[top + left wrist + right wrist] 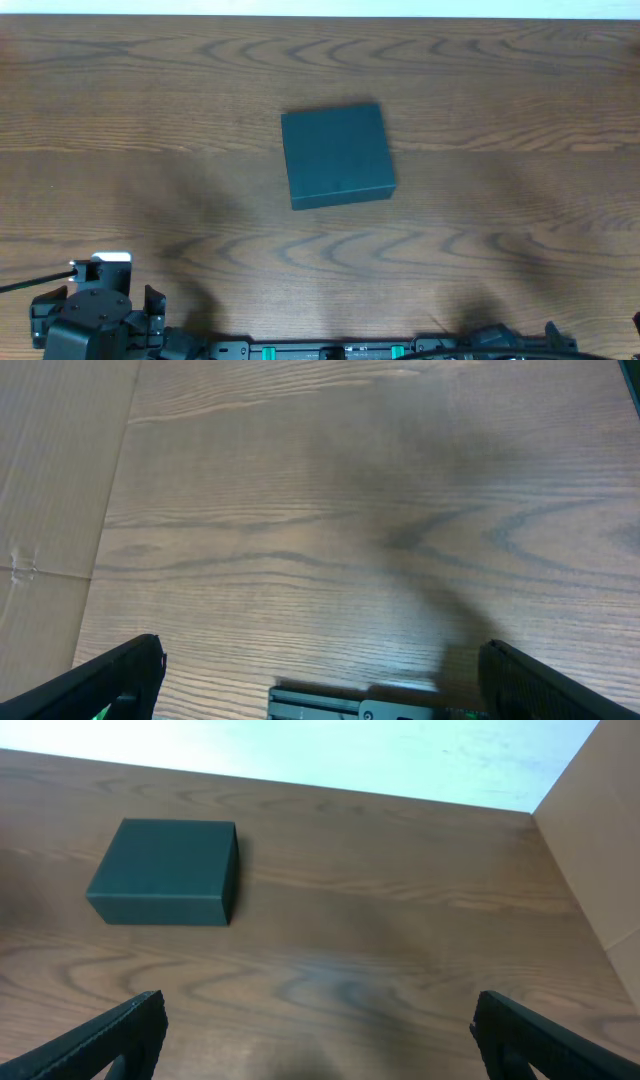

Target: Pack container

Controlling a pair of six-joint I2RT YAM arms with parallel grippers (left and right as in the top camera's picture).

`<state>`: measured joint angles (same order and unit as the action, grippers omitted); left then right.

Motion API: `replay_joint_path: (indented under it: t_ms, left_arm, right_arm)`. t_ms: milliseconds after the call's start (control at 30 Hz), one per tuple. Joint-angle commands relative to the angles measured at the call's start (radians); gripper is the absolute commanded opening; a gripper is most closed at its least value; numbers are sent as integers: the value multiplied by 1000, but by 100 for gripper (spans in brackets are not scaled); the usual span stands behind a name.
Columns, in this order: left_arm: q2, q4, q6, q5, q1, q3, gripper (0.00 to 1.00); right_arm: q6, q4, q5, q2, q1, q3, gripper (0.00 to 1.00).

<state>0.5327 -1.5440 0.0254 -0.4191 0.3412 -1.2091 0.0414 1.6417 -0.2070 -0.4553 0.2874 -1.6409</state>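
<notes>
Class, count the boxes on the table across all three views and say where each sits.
1. The box sits near the middle of the table in the overhead view; the right wrist view shows the same one at its upper left. Nothing in view could hide another.

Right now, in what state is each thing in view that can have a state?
container: closed, lying flat, nothing touching it.
left hand: open, empty.
right hand: open, empty, well apart from the container.
</notes>
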Motion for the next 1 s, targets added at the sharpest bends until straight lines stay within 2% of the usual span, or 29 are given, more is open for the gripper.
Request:
replay_joint_path:
  t_ms: [0,700,800,967]
  left_arm:
    - [-5,1,1,-15,-4,3,98]
    - [-5,0,1,-16,-4,3,98]
    - [-5,0,1,-16,-4,3,98]
    - [-5,0,1,-16,-4,3,98]
  right_arm:
    - [10,4,-13,-5,8,4,99]
    - [9,4,-14,-6,2,33,99]
    - [6,-77,-24,-6,-22,104,99]
    - [14,-369,48,-5,-113,350,99]
